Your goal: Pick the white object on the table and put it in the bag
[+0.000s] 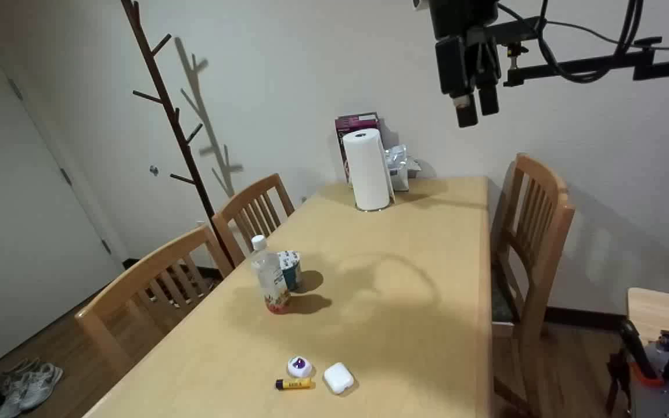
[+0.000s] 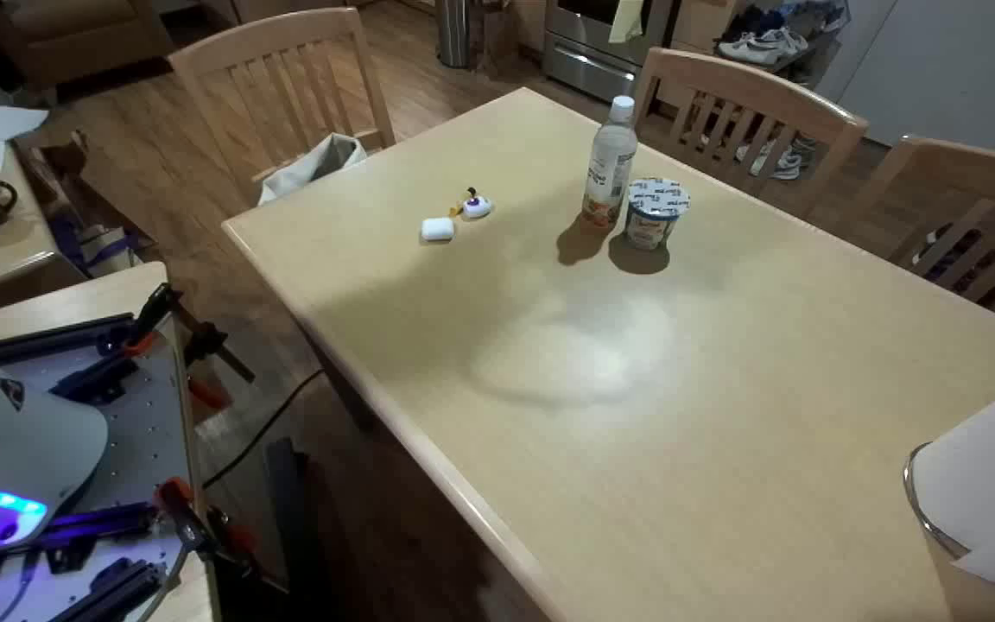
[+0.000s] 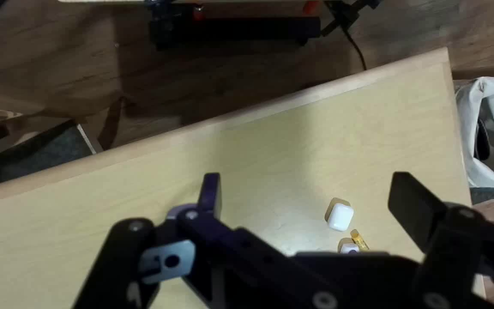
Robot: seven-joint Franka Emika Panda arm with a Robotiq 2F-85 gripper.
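The white object [image 1: 338,378] is a small flat rounded-square piece lying on the table. It also shows in an exterior view [image 2: 438,229] near the table's corner, and in the wrist view [image 3: 340,217]. My gripper [image 1: 478,107] is high above the table. In the wrist view its fingers [image 3: 309,195] are spread wide with nothing held between them, and the white object shows far below, in the gap. The bag [image 3: 489,133] is off-white cloth with its mouth open, just past the table's end. It also shows on a chair in an exterior view [image 2: 312,168].
A round white-and-purple item [image 1: 299,366] and a yellow tube [image 1: 294,384] lie beside the white object. A bottle [image 1: 270,276] and a tub [image 1: 291,270] stand along one side of the table [image 1: 392,313]. A paper-towel roll [image 1: 366,168] stands at the far end.
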